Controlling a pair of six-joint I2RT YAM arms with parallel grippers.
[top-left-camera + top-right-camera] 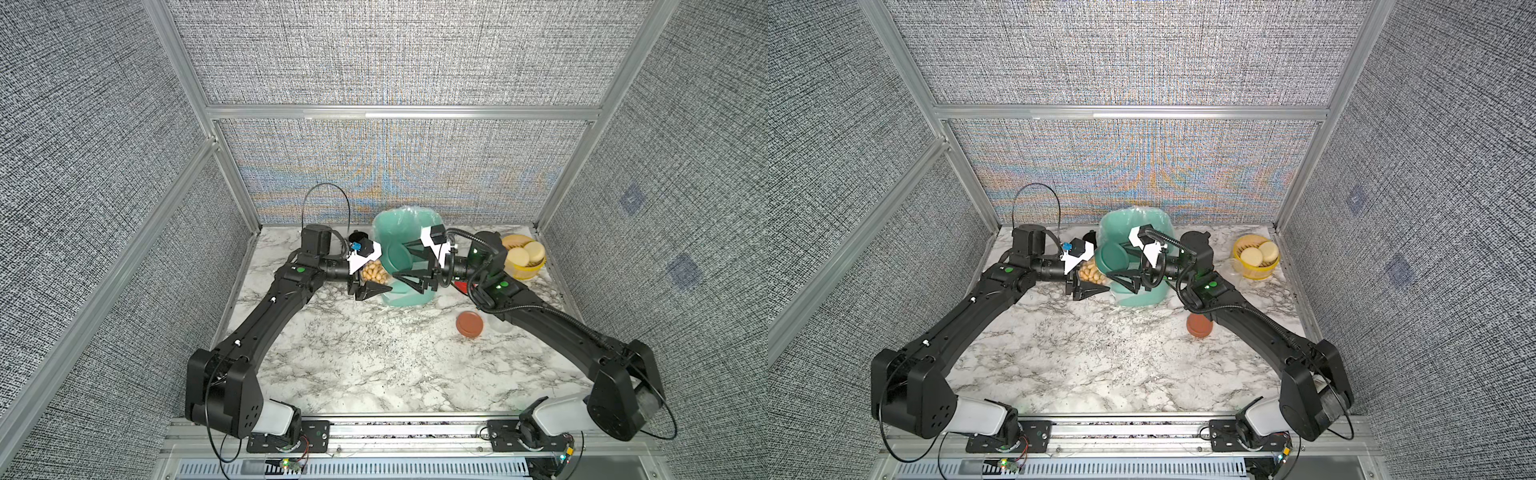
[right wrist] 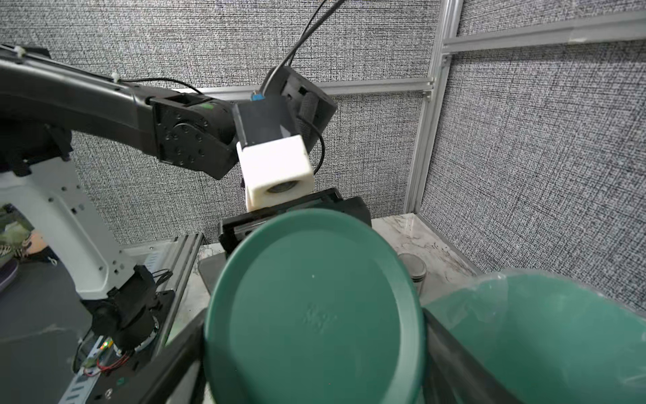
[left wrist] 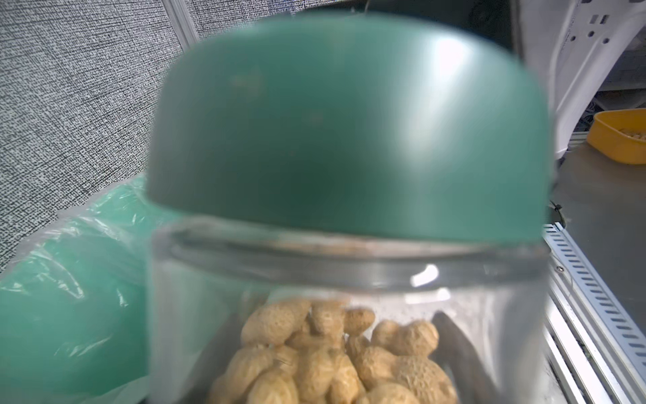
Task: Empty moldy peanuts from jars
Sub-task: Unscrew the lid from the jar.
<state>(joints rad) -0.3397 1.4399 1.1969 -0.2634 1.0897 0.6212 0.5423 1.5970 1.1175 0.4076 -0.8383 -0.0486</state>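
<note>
A clear jar of tan moldy peanuts lies on its side in the air, and my left gripper is shut on its body. Its dark green lid faces right, just in front of a teal bin. My right gripper is shut on that lid, one finger pressed against each side of the rim. In the left wrist view the lid still sits on the jar mouth. A terracotta lid lies loose on the table, and part of a red lid shows under my right arm.
The teal bin has a plastic liner and stands at the back middle. A yellow bowl of cream discs is at the back right. A black mug stands behind my left wrist, with a silver-lidded tin near it. An empty clear jar sits by the terracotta lid.
</note>
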